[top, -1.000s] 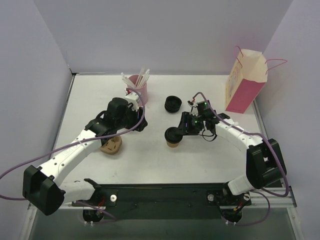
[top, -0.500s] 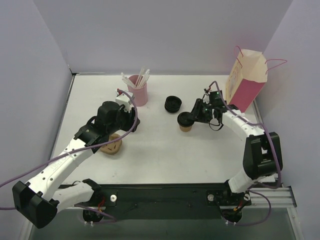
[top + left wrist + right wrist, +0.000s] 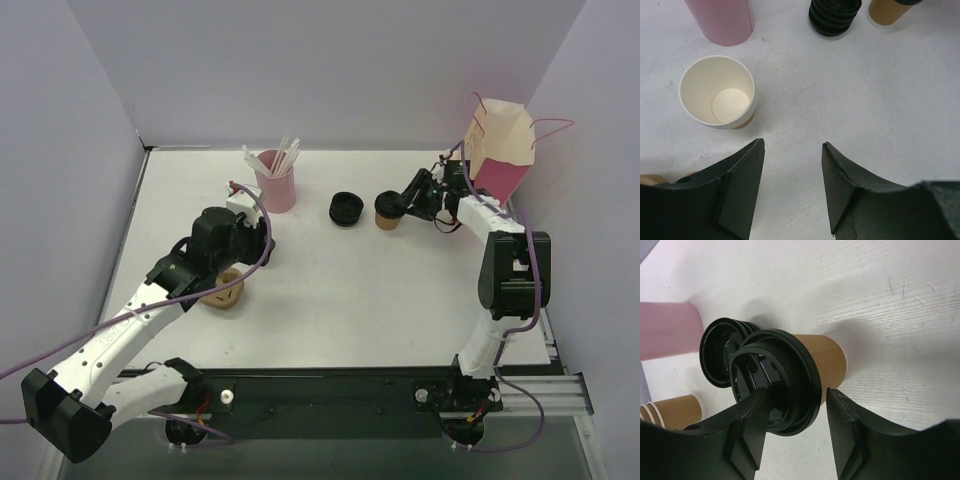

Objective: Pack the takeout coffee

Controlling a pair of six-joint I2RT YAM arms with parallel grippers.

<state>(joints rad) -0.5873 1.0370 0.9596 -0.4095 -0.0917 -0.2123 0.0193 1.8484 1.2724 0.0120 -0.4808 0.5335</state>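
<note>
The takeout coffee (image 3: 387,210), a brown kraft cup with a black lid, is at the back right of the table, between the stack of black lids and the pink-and-cream paper bag (image 3: 490,165). My right gripper (image 3: 402,205) is opening around it, fingers on either side just under the lid. In the right wrist view the cup (image 3: 827,365) lies tilted between the jaws of the right gripper (image 3: 797,392). The cup's base shows in the left wrist view (image 3: 887,7). My left gripper (image 3: 262,242) (image 3: 792,145) is open and empty over bare table at the left.
A pink cup of white straws (image 3: 275,185) (image 3: 722,20) stands at the back left. A stack of black lids (image 3: 346,208) (image 3: 834,17) (image 3: 720,357) sits beside the coffee. An empty paper cup (image 3: 715,92) stands ahead of my left gripper. A pulp carrier (image 3: 222,292) lies under the left arm.
My right gripper has carried the coffee from the table's middle back and to the right, near the bag. My left arm has drawn back a little toward the left.
</note>
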